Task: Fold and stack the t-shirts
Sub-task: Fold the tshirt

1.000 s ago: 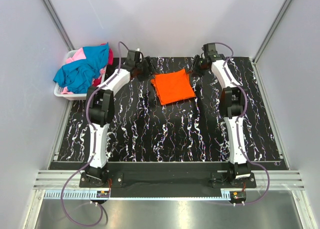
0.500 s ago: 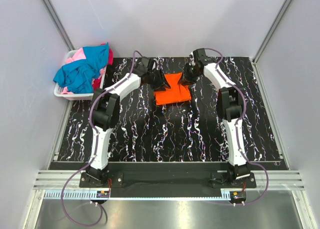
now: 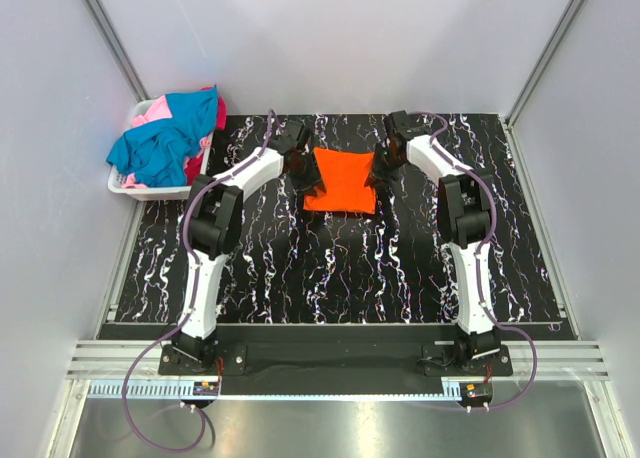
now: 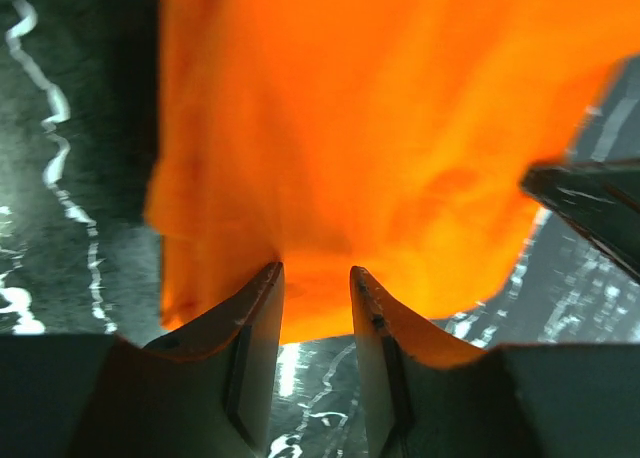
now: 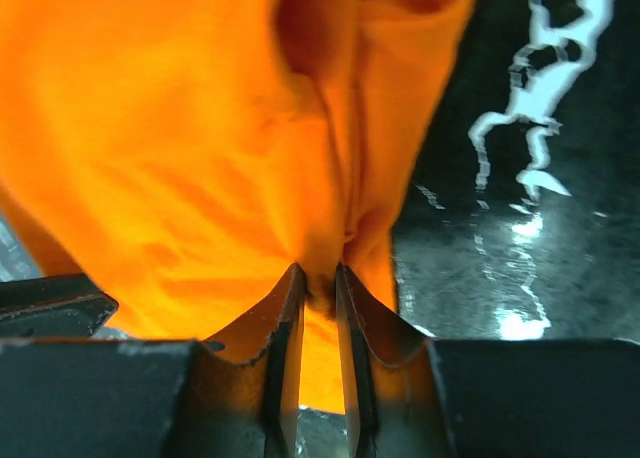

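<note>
A: From above, where's the orange t-shirt (image 3: 340, 181)?
B: Folded small, flat on the table (image 3: 330, 278) toward the far side, between the two arms. The left gripper (image 3: 306, 180) is at its left edge and the right gripper (image 3: 377, 171) at its right edge. I'd guess that's so both sides lift together and the fold keeps its shape
A: And the other t-shirts (image 3: 165, 133)?
B: Heaped unfolded in the white basket (image 3: 135, 190) at the far left, well apart from the orange one
A: Left wrist view?
B: The fingers (image 4: 258, 308) stand a narrow gap apart, with the shirt lying smooth behind the fingertips. I cannot tell whether they bite yet
A: Right wrist view?
B: There the jaws are nearly together, pinching a puckered ridge of orange cloth at the shirt's edge, so that one holds it. A grip at the border leaves the body of the shirt free
A: Why a hold on each side?
B: Probably for another fold or a shift to a stacking spot. Held from one side only, soft cloth would sag and come unfolded
</note>
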{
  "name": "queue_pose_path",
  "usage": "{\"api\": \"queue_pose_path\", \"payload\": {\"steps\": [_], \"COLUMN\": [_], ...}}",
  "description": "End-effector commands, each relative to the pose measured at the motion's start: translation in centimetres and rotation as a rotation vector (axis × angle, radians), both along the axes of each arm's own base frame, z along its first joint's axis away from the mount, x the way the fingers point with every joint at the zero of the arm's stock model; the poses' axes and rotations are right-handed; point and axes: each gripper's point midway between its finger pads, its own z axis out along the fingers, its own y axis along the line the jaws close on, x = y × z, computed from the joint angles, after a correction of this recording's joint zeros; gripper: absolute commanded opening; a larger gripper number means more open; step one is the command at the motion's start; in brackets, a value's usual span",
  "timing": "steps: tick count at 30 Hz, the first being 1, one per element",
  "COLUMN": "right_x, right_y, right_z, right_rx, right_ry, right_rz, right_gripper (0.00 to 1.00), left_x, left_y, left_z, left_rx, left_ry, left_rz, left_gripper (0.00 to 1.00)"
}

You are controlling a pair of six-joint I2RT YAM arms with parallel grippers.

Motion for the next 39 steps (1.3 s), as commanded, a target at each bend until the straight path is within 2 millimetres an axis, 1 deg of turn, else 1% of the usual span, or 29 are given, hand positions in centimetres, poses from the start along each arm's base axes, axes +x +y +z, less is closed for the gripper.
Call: {"api": "queue_pose_path", "payload": {"steps": [1, 3, 6, 8, 9, 10, 12, 13, 15, 18, 21, 22, 23, 24, 26, 27, 28, 29, 30, 31, 32, 33, 34, 35, 36, 37, 38, 39], "right_x": [0.9, 0.8, 0.4, 0.3, 0.2, 0.2, 0.4, 0.3, 0.7, 1.0, 1.2, 1.2, 1.2, 1.0, 0.5, 0.5, 0.2, 0.1, -0.3, 0.0, 0.1, 0.0, 0.3, 0.6, 0.6, 1.2, 1.4, 1.7], "right_y": [-1.2, -1.7, -3.0, -4.4, -4.9, -5.9, -6.3, -6.9, -7.1, -6.9, -6.6, -6.0, -5.5, -4.9, -3.5, -2.2, -1.5, -0.8, 0.5, 1.0, 1.5, 2.0, 2.5, 2.7, 3.1, 3.5, 3.7, 4.2], "right_z": [3.6, 3.4, 2.6, 2.3, 2.5, 2.4, 3.0, 3.1, 4.0, 6.2, 7.9, 8.9, 9.3, 10.2, 10.8, 11.3, 11.7, 11.9, 12.0, 12.2, 12.2, 11.7, 12.3, 12.4, 11.5, 12.3, 12.0, 10.8], "right_rx": [-0.08, -0.099, -0.169, -0.239, -0.261, -0.31, -0.329, -0.357, -0.365, -0.349, -0.323, -0.292, -0.276, -0.241, -0.209, -0.161, -0.142, -0.125, -0.089, -0.064, -0.045, -0.017, -0.001, 0.012, 0.026, 0.04, 0.045, 0.059], "right_ry": [-0.1, -0.089, -0.062, -0.055, -0.055, -0.053, -0.064, -0.064, -0.086, -0.133, -0.165, -0.183, -0.192, -0.203, -0.221, -0.239, -0.252, -0.261, -0.262, -0.27, -0.267, -0.249, -0.262, -0.263, -0.237, -0.259, -0.254, -0.232], "right_rz": [-0.072, -0.091, -0.132, -0.163, -0.17, -0.192, -0.199, -0.211, -0.213, -0.199, -0.187, -0.17, -0.148, -0.132, -0.075, -0.038, -0.012, 0.021, 0.057, 0.07, 0.083, 0.1, 0.109, 0.113, 0.125, 0.131, 0.133, 0.147], "right_gripper": [0.25, 0.25, 0.25, 0.24, 0.24, 0.24, 0.23, 0.22, 0.22, 0.22, 0.22, 0.22, 0.22, 0.22, 0.23, 0.24, 0.25, 0.25, 0.27, 0.27, 0.28, 0.29, 0.3, 0.31, 0.32, 0.32, 0.33, 0.33], "left_x": [0.2, -0.4, -1.1, -1.6, -2.0, -2.3, -3.1, -3.3, -3.9, -4.0, -3.6, -3.6, -3.5, -3.5, -3.6, -3.8, -3.7, -3.4, -3.1, -2.7, -1.9, -1.3, -0.8, 0.0, 0.6, 1.0, 1.7, 2.2], "left_y": [1.3, 1.7, 2.7, 3.5, 3.8, 4.2, 4.8, 4.8, 4.9, 4.8, 4.6, 4.5, 4.1, 3.9, 3.4, 3.3, 3.2, 3.0, 2.7, 2.3, 1.8, 1.3, 1.0, 0.7, 0.7, 0.6, 0.3, 0.5], "left_z": [-1.0, -1.8, -2.4, -2.5, -2.7, -3.0, -3.2, -3.3, -3.4, -2.2, 0.1, 1.4, 2.1, 2.7, 4.4, 4.9, 5.4, 6.1, 6.4, 6.6, 7.8, 7.4, 7.6, 8.5, 7.8, 7.7, 8.3, 7.9], "left_rx": [0.078, 0.097, 0.141, 0.176, 0.19, 0.205, 0.223, 0.22, 0.22, 0.208, 0.188, 0.177, 0.154, 0.14, 0.106, 0.096, 0.087, 0.072, 0.052, 0.032, -0.008, -0.027, -0.048, -0.072, -0.078, -0.088, -0.109, -0.117], "left_ry": [0.021, 0.047, 0.068, 0.081, 0.092, 0.1, 0.114, 0.121, 0.135, 0.112, 0.051, 0.023, 0.005, -0.012, -0.042, -0.054, -0.067, -0.088, -0.097, -0.107, -0.12, -0.108, -0.103, -0.117, -0.1, -0.095, -0.106, -0.096], "left_rz": [0.026, 0.032, 0.048, 0.063, 0.068, 0.074, 0.077, 0.081, 0.076, 0.07, 0.053, 0.046, 0.033, 0.017, 0.001, -0.008, -0.009, -0.007, -0.012, -0.016, -0.019, -0.025, -0.016, -0.011, 0.002, 0.007, 0.009, 0.021], "left_gripper": [0.38, 0.38, 0.38, 0.37, 0.37, 0.36, 0.35, 0.34, 0.32, 0.31, 0.34, 0.35, 0.35, 0.36, 0.38, 0.39, 0.42, 0.43, 0.45, 0.49, 0.49, 0.49, 0.5, 0.5, 0.5, 0.5, 0.5, 0.5]}}
